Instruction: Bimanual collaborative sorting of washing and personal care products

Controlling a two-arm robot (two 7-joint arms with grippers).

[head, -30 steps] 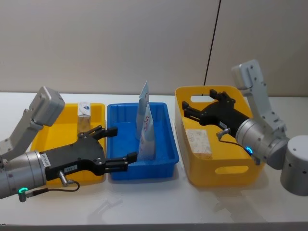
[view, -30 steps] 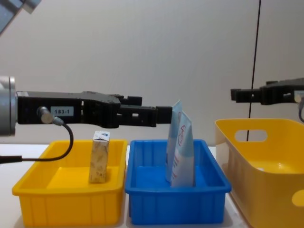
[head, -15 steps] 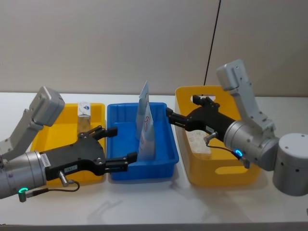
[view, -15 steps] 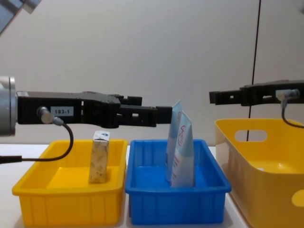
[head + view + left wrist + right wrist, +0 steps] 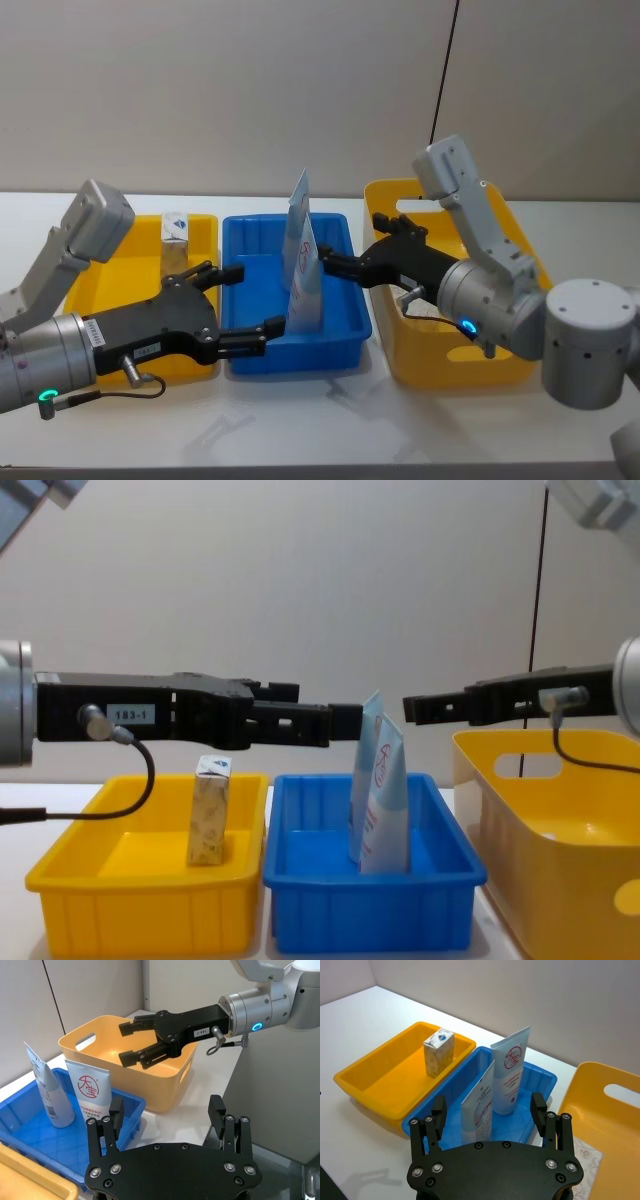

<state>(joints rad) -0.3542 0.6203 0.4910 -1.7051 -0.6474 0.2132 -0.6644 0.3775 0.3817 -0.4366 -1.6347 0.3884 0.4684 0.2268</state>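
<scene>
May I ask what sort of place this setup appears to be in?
Probably a robotics lab bench rather than a home: a white table against a plain wall, a yellow tray and a blue tray for sorting, and the left pincer and right pincer, both open, either side of the tubes.

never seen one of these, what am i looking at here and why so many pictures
It is a two-armed robot, seen by four cameras at once: one on its head looking down, one on its chest looking across the table, one on each wrist. Each arm ends in a black gripper; the left gripper and the right gripper are both open and empty. On the table stand a yellow tray with one small carton, a blue tray with two tubes, and a yellow basket.
</scene>
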